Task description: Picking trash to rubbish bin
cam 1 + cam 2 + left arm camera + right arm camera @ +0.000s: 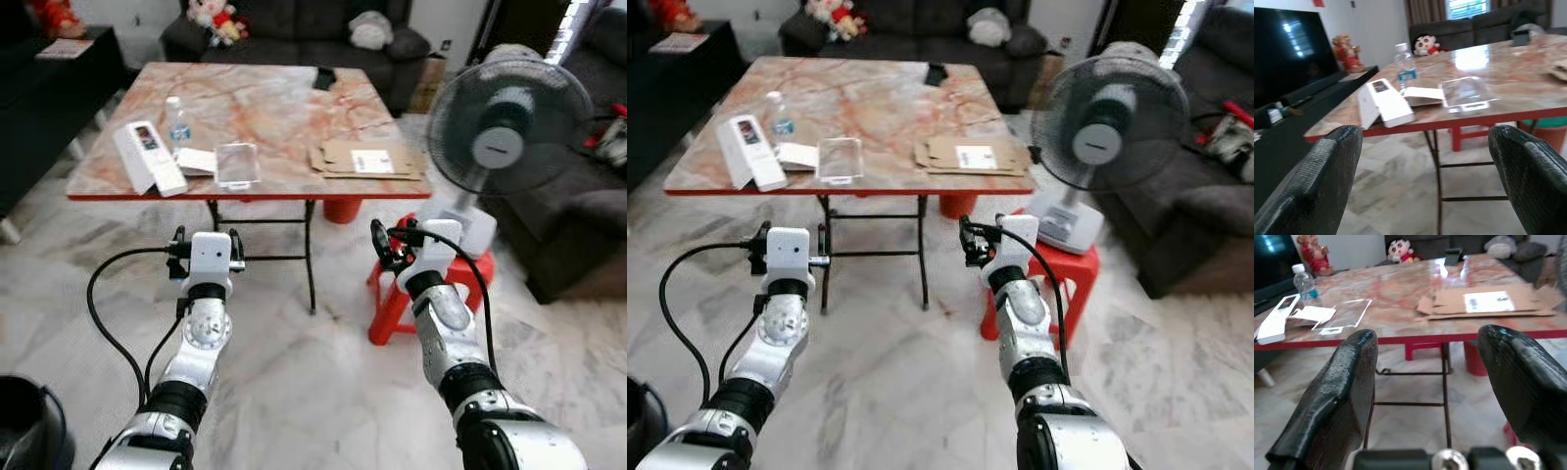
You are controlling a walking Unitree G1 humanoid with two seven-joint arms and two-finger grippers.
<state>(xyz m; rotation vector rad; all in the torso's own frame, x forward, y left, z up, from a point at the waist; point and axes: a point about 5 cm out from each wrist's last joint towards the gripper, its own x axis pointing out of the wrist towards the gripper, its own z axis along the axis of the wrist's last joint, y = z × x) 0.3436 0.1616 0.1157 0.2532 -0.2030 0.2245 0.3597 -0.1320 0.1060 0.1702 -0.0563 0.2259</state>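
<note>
On the marble-topped table [265,108] lie a white box [149,157], a small water bottle [176,119], a white card [196,161], a clear plastic pack [237,163] and flattened cardboard [367,159]. A black rubbish bin [29,426] stands on the floor at my near left. My left gripper [207,238] is held up in front of the table's near edge, open and empty, facing the white box [1386,103]. My right gripper [392,240] is raised beside it, short of the table, open and empty, with the cardboard [1488,303] ahead of it.
A standing fan [505,137] sits on a red stool [397,294] close to my right arm. Dark sofas [294,29] line the back and right. A low black cabinet [49,98] runs along the left. A black item [325,78] lies at the table's far edge.
</note>
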